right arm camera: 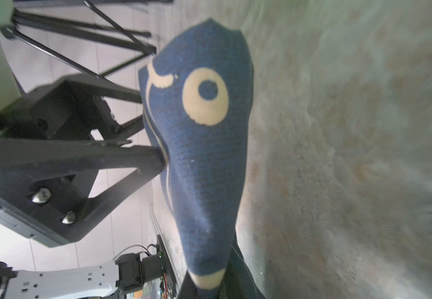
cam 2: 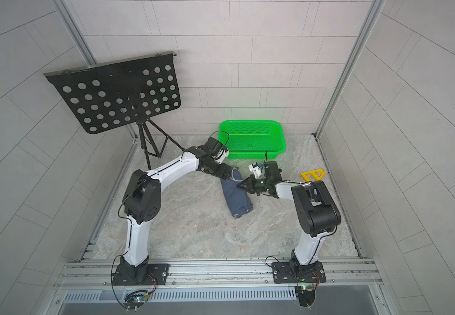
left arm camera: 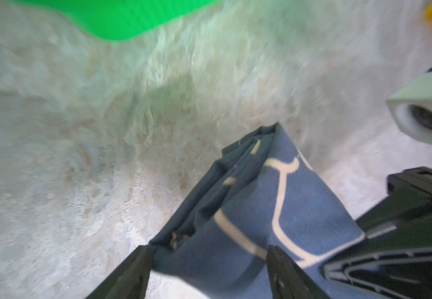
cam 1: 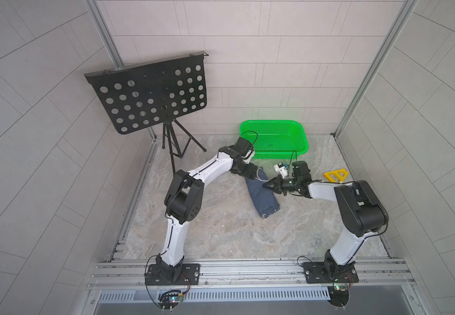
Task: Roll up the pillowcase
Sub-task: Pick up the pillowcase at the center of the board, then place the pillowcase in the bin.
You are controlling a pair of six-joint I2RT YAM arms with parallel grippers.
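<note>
The pillowcase [cam 1: 261,195] [cam 2: 237,197] lies mid-table as a narrow dark navy bundle with pale line drawings. In the left wrist view my left gripper [left arm camera: 209,259] straddles the pillowcase [left arm camera: 256,207] at its far end. Its jaws stand wide apart, and table shows between one finger and the cloth. My right gripper [cam 1: 265,185] comes in from the right side of the bundle. In the right wrist view the right gripper [right arm camera: 204,287] is shut, pinching a fold of the pillowcase [right arm camera: 207,160]. A black finger [right arm camera: 132,155] of the left gripper touches the cloth's side.
A green basket [cam 1: 301,137] [cam 2: 279,137] stands just behind the cloth. A yellow triangular piece [cam 1: 335,175] lies at the right. A black perforated music stand [cam 1: 150,92] on a tripod stands at the back left. Walls enclose the table on three sides.
</note>
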